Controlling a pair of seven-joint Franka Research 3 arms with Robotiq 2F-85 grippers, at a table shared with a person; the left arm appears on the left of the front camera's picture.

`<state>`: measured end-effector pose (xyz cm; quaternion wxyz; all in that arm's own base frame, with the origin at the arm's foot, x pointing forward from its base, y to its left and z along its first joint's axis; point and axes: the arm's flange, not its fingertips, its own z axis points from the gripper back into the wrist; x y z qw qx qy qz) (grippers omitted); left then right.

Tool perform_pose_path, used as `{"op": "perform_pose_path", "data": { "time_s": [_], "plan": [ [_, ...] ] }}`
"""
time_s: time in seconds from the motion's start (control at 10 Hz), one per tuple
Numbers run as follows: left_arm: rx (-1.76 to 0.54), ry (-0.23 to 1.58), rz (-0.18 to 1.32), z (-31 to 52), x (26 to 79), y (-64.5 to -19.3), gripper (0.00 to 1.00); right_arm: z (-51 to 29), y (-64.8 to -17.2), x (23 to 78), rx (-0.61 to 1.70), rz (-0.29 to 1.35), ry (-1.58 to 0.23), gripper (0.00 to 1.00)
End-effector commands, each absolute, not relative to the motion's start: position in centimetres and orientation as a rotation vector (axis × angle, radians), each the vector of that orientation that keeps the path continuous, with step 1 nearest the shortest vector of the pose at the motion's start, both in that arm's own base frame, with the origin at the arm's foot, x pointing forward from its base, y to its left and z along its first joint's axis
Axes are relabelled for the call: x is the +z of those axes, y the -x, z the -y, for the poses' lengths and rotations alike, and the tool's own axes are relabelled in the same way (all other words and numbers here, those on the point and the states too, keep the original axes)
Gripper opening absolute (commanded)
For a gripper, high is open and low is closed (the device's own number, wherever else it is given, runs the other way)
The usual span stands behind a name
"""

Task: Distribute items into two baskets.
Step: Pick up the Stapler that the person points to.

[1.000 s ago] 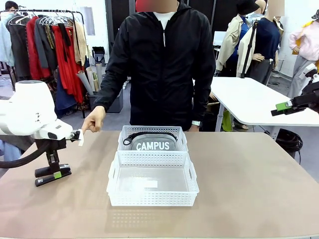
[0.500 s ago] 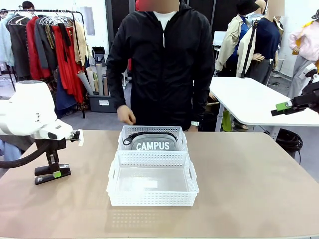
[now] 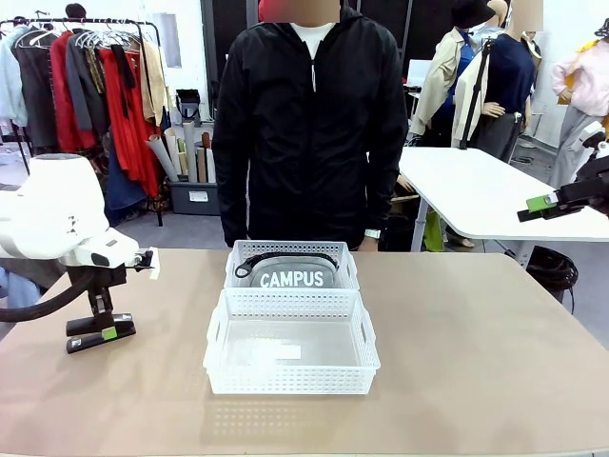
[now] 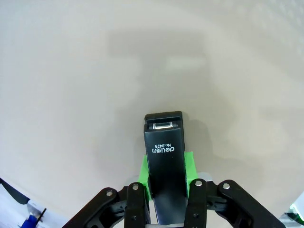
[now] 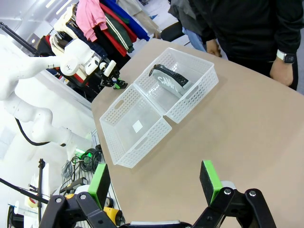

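The left pincer [image 4: 167, 174] is pinching the black stapler [image 4: 164, 142] low at the surface [image 3: 476, 333], left of the baskets. I'd be lifting it clear of the lattice wall (low, but enough to snag) before lowering it flat into the empty near basket [image 3: 290, 381]. Beyond, the grey CAMPUS pouch [image 3: 293, 276] is lying in the far basket [image 3: 238, 255], and the right pincer [image 5: 154, 183] is hanging spread wide, empty.
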<state>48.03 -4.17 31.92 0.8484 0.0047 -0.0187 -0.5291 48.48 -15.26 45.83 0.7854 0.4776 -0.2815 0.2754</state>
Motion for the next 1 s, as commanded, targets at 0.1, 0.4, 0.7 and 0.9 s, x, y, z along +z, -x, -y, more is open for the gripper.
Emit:
{"op": "perform_pose_path", "data": {
  "time_s": [0.1, 0.4, 0.7, 0.9],
  "plan": [
    [-1.151, -0.053, 0.147, 3.4, 35.5, -48.0, 0.06, 15.0, -48.2, 46.1, 0.589, 0.613, -1.024, 1.00],
    [-1.178, -0.083, 0.177, 1.8, 40.9, -47.5, 0.06, 15.0, -48.2, 46.1, 0.589, 0.613, -1.024, 1.00],
    [-1.308, -0.055, 0.132, 1.5, 45.8, -48.2, 0.06, 15.0, -48.2, 46.1, 0.589, 0.613, -1.024, 1.00],
    [-1.357, -0.077, 0.082, 1.3, 48.4, -48.8, 0.06, 15.0, -48.2, 46.1, 0.589, 0.613, -1.024, 1.00]
  ]
}}
